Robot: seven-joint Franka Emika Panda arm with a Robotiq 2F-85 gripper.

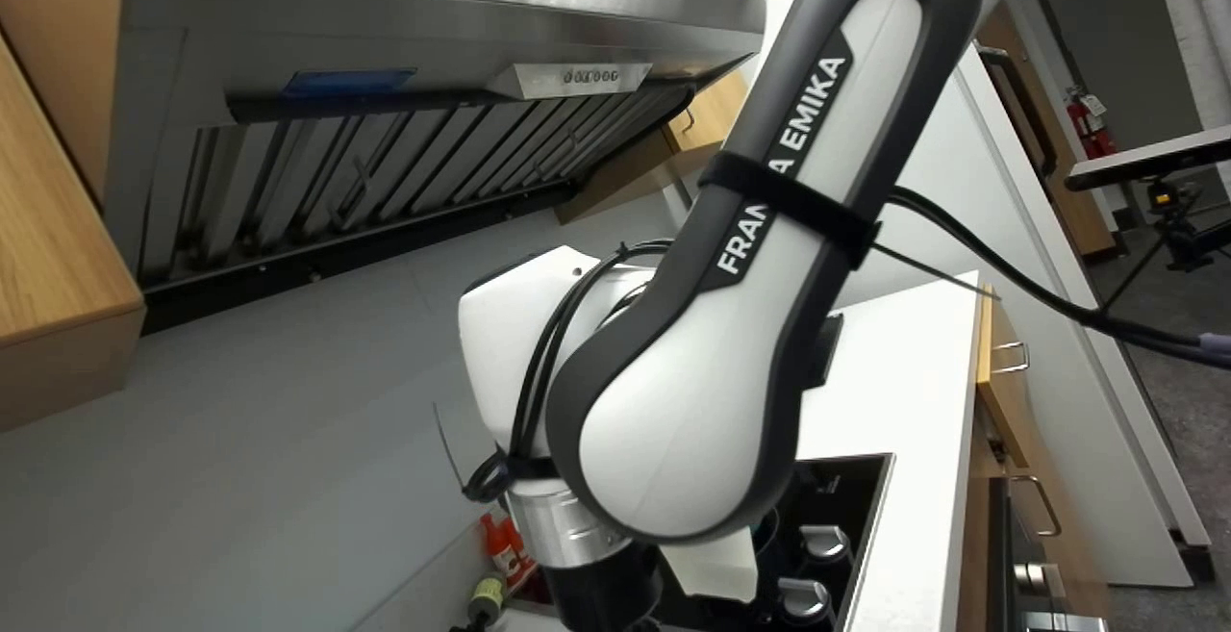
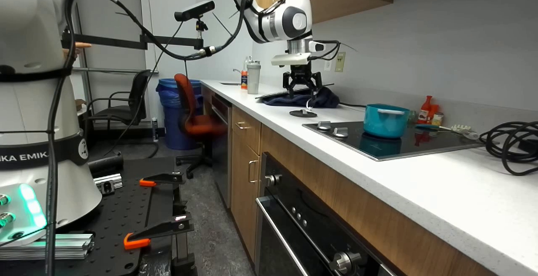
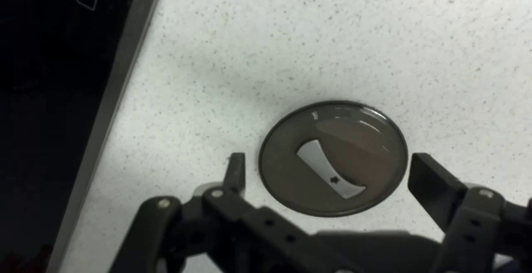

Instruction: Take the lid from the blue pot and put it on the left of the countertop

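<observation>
The glass lid with a dark rim and grey handle (image 3: 332, 169) lies on the white countertop (image 3: 208, 65), beside the cooktop edge. In an exterior view the lid (image 2: 302, 114) is a dark disc on the countertop (image 2: 454, 192). My gripper (image 3: 328, 156) is open and empty, with one finger on each side of the lid, apart from its rim. In an exterior view the gripper (image 2: 301, 94) points down above the lid. The teal-blue pot (image 2: 386, 120) stands uncovered on the cooktop. In an exterior view the lid and the fingertips are out of frame.
The black cooktop (image 2: 424, 143) has silver knobs (image 2: 340, 132). A dark blue cloth (image 2: 323, 98) and a shaker bottle (image 2: 253, 77) stand behind the gripper. Red bottles (image 2: 425, 110) and a coiled black cable (image 2: 515, 143) lie along the wall. A range hood (image 1: 433, 55) overhangs.
</observation>
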